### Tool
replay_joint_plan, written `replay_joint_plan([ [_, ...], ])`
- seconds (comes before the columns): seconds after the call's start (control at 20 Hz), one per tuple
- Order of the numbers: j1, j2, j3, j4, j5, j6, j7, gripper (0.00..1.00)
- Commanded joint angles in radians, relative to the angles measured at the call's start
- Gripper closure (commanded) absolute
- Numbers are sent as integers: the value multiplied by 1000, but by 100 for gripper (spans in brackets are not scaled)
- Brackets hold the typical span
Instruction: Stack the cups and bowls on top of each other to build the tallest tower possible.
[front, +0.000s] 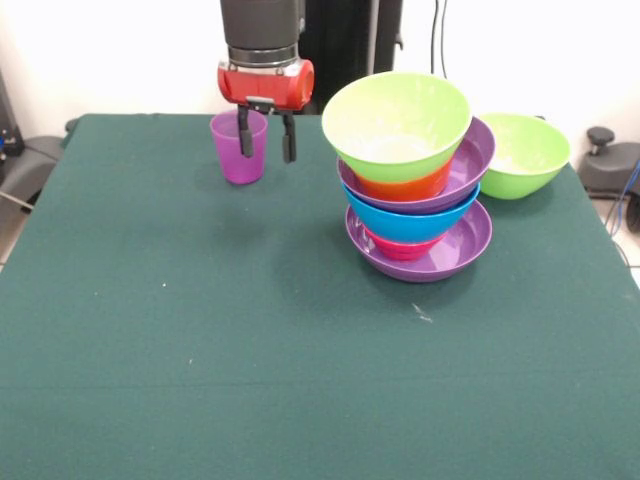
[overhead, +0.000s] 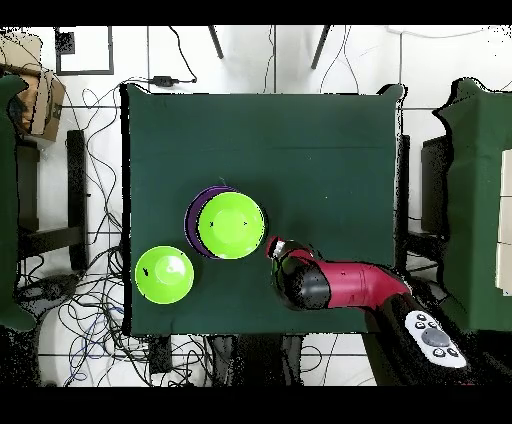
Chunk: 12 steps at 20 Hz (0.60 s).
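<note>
In front of the translucent purple plastic cup (front: 239, 146), the red and black hand (front: 267, 146) is hanging with fingers spread, both fingers outside the cup, grasping nothing. This upright cup is standing well apart from the bowl tower (front: 415, 190), on the green bench (front: 200, 330).

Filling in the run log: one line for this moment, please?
gripper: open, in front of purple cup | tower: six bowls, green on top | spare green bowl: beside tower
</note>
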<state>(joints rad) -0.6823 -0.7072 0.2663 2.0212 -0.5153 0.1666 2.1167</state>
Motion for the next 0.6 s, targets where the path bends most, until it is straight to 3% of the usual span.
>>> replay_joint_plan([
  [0.05, 35, 61, -9, -16, 3, -64, 99, 0],
  [0.6, 25, -112, 45, 92, 83, 37, 95, 0],
])
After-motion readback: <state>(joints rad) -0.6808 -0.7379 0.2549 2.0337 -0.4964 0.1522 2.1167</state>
